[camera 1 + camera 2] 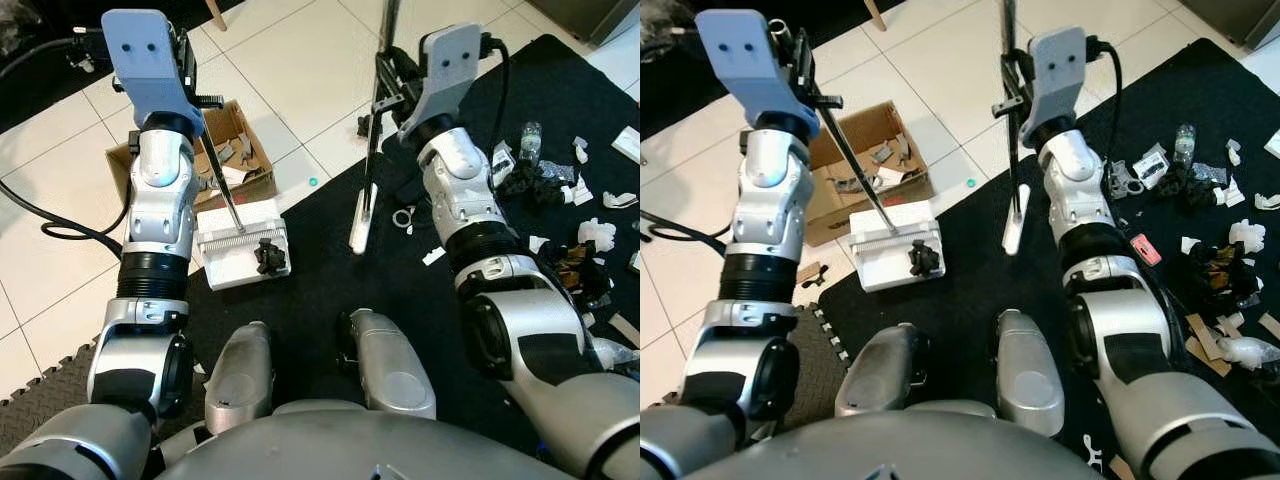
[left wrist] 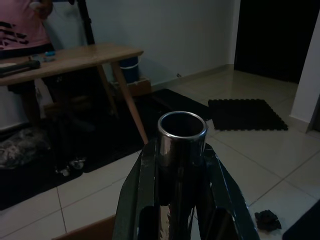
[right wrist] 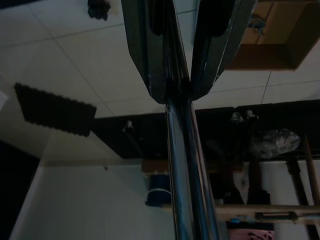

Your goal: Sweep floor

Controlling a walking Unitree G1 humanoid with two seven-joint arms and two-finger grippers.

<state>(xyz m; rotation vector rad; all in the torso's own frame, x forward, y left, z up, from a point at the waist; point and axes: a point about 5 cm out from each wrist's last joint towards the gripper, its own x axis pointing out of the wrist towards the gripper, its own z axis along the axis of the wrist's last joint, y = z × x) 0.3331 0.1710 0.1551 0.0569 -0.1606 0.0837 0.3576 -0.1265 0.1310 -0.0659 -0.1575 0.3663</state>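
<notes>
A black mat (image 1: 400,270) covers the near floor, with pale tiles (image 1: 290,70) beyond it. Along the mat's right side lies a spread of litter (image 1: 575,225): paper scraps, dark wrappers, a small bottle. On the tiles at the left stands an open cardboard box (image 1: 235,150) holding scraps, likely the bin for what gets collected.

The left pincer (image 2: 182,165) is pressed onto the metal handle (image 1: 855,170) of a white dustpan (image 1: 240,250), which rests flat at the mat's edge just beside the box; a dark crumpled clump (image 1: 268,256) already sits on the pan. Holding it there keeps the pan's lip low to the mat for catching sweepings.

The right pincer (image 3: 176,75) pinches the broom handle (image 3: 182,165) nearly upright, its white head (image 1: 364,222) down on the mat, well apart from the pan.

Most litter lies behind the right arm, so the broom must reach round to drag it across. A small ring (image 1: 403,216) and a green speck (image 1: 313,183) lie loose between
</notes>
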